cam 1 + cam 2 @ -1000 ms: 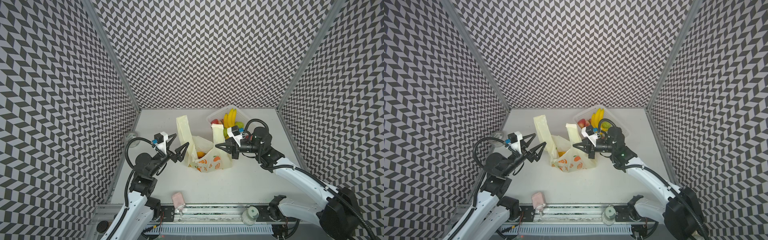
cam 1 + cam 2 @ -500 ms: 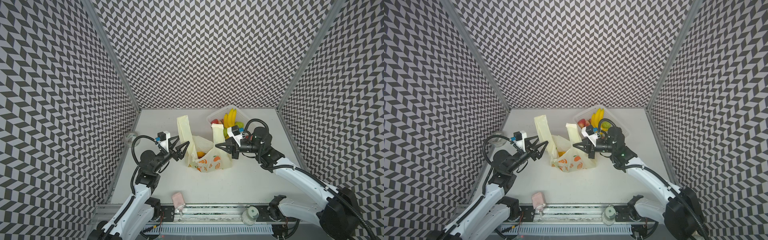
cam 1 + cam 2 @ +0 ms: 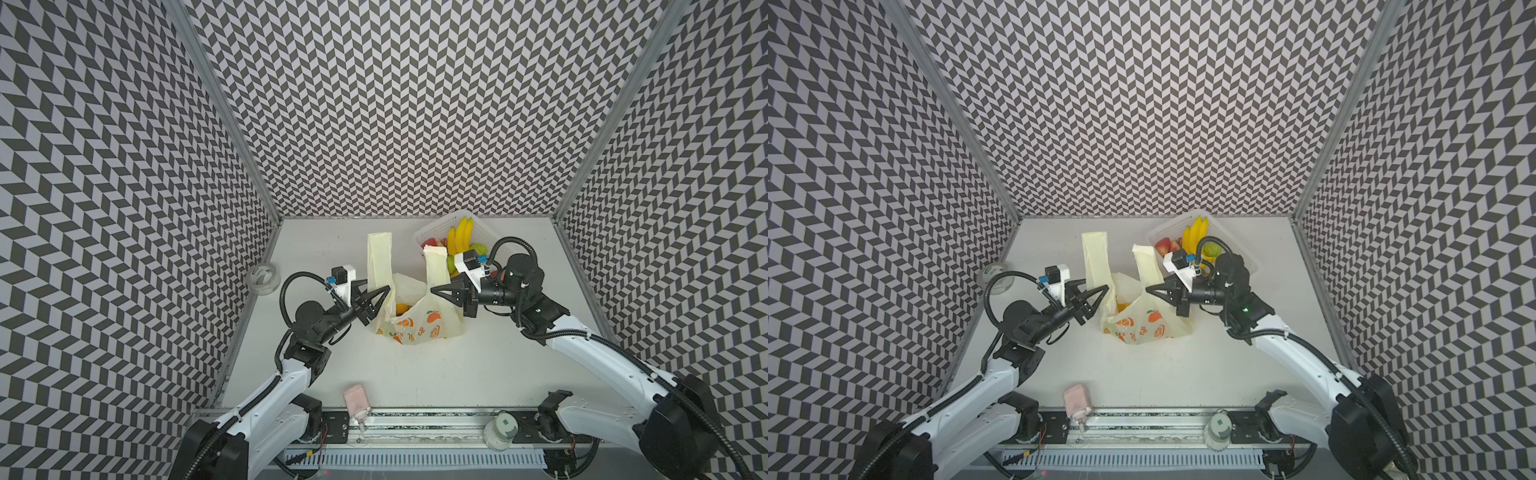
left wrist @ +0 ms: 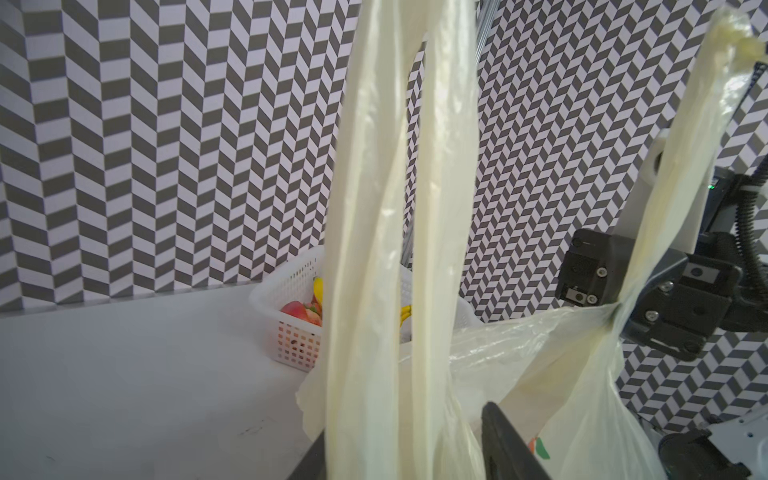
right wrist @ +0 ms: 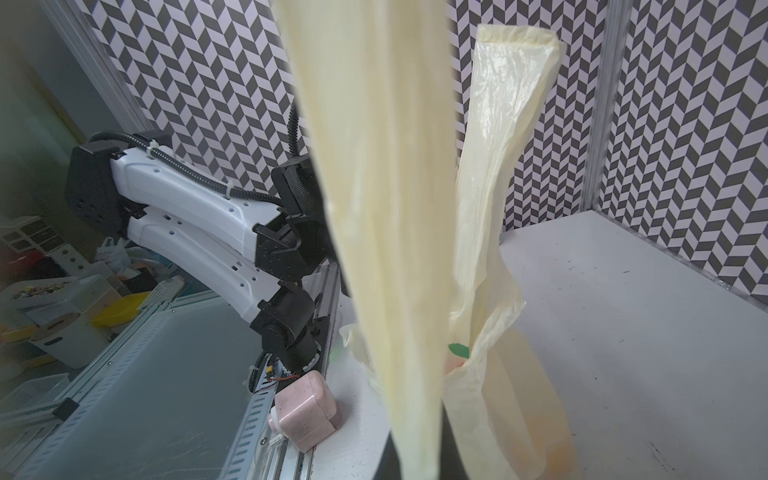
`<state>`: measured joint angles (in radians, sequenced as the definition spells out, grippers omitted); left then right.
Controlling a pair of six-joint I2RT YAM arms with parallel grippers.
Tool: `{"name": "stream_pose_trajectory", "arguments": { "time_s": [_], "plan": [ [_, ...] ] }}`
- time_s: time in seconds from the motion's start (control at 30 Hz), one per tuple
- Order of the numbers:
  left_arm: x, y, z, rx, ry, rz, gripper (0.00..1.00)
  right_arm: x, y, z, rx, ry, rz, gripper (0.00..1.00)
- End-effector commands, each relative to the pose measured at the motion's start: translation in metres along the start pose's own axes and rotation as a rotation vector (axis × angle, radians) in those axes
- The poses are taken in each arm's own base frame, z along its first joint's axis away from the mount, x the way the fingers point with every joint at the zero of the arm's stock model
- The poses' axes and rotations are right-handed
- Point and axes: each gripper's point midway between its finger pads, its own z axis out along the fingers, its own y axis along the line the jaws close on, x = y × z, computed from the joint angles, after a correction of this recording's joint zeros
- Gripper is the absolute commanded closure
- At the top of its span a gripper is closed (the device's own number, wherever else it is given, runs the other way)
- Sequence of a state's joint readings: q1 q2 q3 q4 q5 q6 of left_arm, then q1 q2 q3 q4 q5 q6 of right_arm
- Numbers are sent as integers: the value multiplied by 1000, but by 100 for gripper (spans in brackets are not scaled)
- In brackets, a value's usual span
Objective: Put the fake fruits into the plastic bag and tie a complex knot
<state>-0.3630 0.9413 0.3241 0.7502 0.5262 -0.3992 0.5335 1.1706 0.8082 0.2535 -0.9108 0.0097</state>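
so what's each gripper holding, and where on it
right gripper pinches the plastic bag at the base of one handle; left gripper straddles the other handle, grip unclear

I am counting. One bag. Two handle loops sticking up. One orange fruit peeking from bag. One white basket. One banana bunch lying in it. Not counting other fruits there: too squashed together. One tape roll. One pink box. Two grippers, mine: left gripper, right gripper.

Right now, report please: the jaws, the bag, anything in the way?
Right jaws shut on right handle loop of plastic bag. Left jaws astride left handle loop, grip unclear. Orange fruit inside; bananas in white basket. No knot; nothing in the way.
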Motion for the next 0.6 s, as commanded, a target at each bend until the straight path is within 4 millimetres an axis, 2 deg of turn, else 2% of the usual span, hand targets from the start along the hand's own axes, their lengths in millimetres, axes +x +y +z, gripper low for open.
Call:
{"name": "stream_pose_trajectory", "arguments": {
  "time_s": [0.0, 0.07, 0.2, 0.33, 0.57],
  "plan": [
    [-21, -4, 8, -3, -66, 70, 60, -18, -2, -3, 31, -37, -41, 100],
    [-22, -4, 11, -3, -61, 85, 67, -18, -4, -4, 45, -32, -34, 100],
    [-26, -7, 17, 15, -58, 113, 86, -19, -5, -6, 65, -25, -24, 100],
    [-33, -6, 14, -17, -46, 150, 100, -19, -16, -15, 150, -6, 5, 100],
    [-46, -13, 0, -58, -21, 206, 100, -12, -44, -49, 312, 13, 61, 100]
  ]
}}
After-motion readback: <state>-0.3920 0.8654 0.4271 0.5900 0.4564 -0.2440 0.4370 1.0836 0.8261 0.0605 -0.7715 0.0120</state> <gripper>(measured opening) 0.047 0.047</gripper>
